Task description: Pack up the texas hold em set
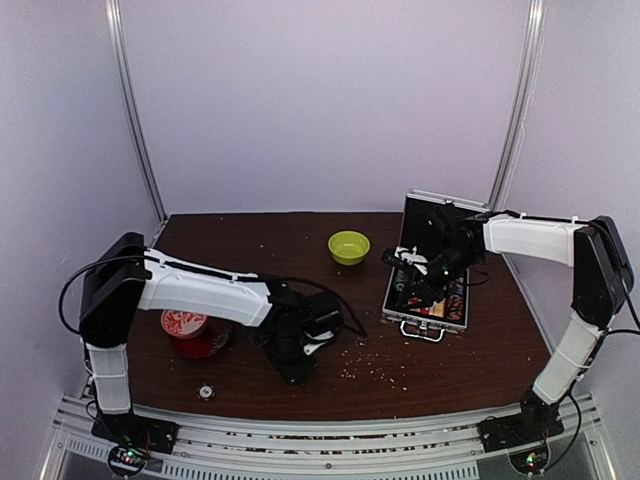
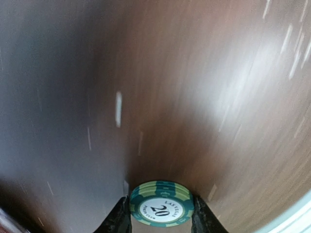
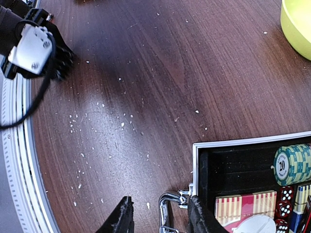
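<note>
- Left arm bends low near the table (image 1: 300, 240) edge at 6 o'clock; left gripper (image 2: 160, 206) pinches a green chip (image 2: 162, 209).
- Right gripper (image 3: 161, 201) hovers, fingers spread, over the handle (image 3: 166, 213) of the open case (image 1: 428, 305) at 3 o'clock.

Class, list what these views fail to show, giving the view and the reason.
- Top view: fingertips of the left gripper hidden under its own wrist.
- Top view: right arm covers much of the inside of the case.
- Top view: small round object near the front edge, too small to identify.
- Left wrist: table smeared by motion blur.
- Right wrist: green bowl cut off by the frame's corner.
</note>
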